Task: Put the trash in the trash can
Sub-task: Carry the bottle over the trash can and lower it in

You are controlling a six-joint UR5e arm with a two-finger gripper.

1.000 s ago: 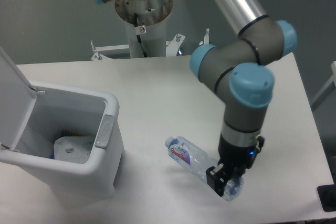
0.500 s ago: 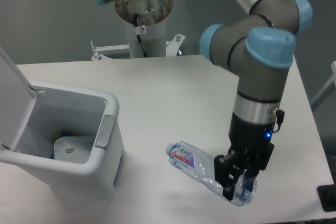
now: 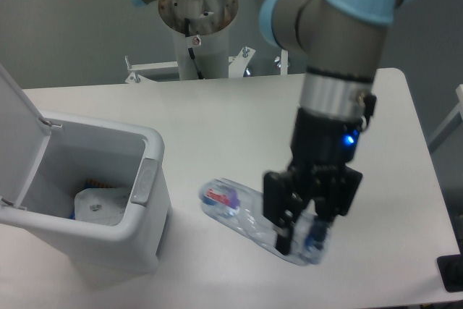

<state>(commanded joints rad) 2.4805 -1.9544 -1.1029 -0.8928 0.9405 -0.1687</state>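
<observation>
The clear crushed plastic bottle (image 3: 233, 206), one piece of trash, hangs tilted over the table's front middle, its blue-red label end pointing left toward the trash can. My gripper (image 3: 301, 239) is shut on the bottle's right end, and that end shows between and below its fingers. The white trash can (image 3: 142, 233) stands at the left with its lid (image 3: 16, 132) swung open and upright. A white crumpled wrapper (image 3: 98, 205), the other piece of trash, lies inside it. The bottle is a short way right of the can's front wall and apart from it.
The arm's base pedestal (image 3: 195, 23) stands at the back of the table. A small black object (image 3: 452, 273) sits past the table's right front corner. The grey latch tab (image 3: 143, 181) faces the bottle.
My gripper has risen and moved left toward the can, carrying the bottle off the table. The bottle's label end has shifted left with it.
</observation>
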